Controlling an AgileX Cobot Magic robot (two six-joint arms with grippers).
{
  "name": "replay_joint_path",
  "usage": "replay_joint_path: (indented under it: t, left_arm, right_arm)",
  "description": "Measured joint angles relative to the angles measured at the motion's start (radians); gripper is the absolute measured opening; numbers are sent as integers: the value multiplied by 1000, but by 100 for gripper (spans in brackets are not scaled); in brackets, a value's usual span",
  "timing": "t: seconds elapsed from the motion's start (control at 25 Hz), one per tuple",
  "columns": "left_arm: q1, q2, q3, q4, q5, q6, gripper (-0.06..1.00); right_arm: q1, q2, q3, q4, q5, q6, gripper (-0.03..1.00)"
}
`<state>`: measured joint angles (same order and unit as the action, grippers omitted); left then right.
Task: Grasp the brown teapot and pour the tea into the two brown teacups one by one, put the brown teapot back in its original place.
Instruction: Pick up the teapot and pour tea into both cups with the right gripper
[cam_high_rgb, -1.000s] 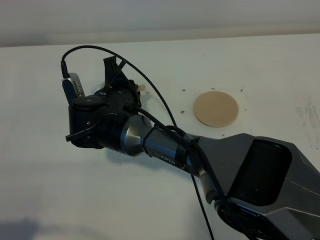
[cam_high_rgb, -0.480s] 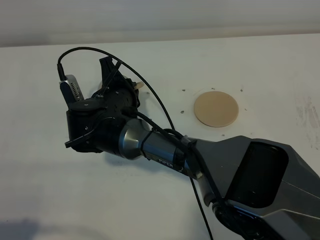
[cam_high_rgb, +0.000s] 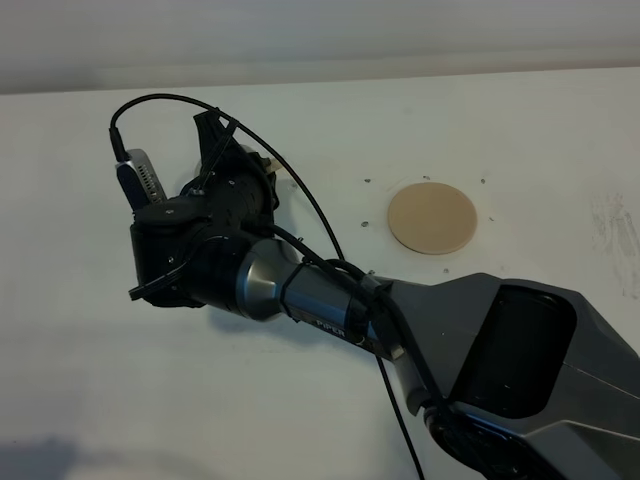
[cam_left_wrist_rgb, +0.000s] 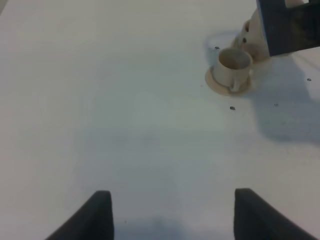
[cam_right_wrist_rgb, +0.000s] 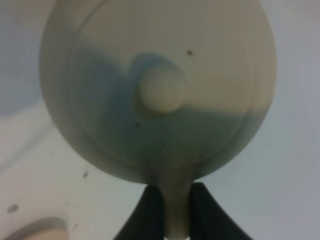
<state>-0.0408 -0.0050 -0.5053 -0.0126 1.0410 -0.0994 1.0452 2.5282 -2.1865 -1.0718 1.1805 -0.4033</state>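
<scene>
A plain white counter (cam_high_rgb: 560, 130) fills nearly the whole of the high view, its matt surface lit softly and evenly. A blurred grey band (cam_high_rgb: 320, 40) runs along the top of the frame behind it; whether that is a wall cannot be told. A few small dark specks (cam_high_rgb: 367, 181) dot the counter just right of centre, faint grey scuffs (cam_high_rgb: 612, 225) mark its right edge, and a dim shadow (cam_high_rgb: 35, 462) lies in the lower left corner.
</scene>
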Motion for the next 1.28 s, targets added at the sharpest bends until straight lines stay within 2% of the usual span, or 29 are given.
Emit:
replay_joint_path:
  t: [1.28]
  left_arm:
    - [0,0,0,0,0,0,52]
  right_arm:
    - [12,16,0,-92,12,-61,13]
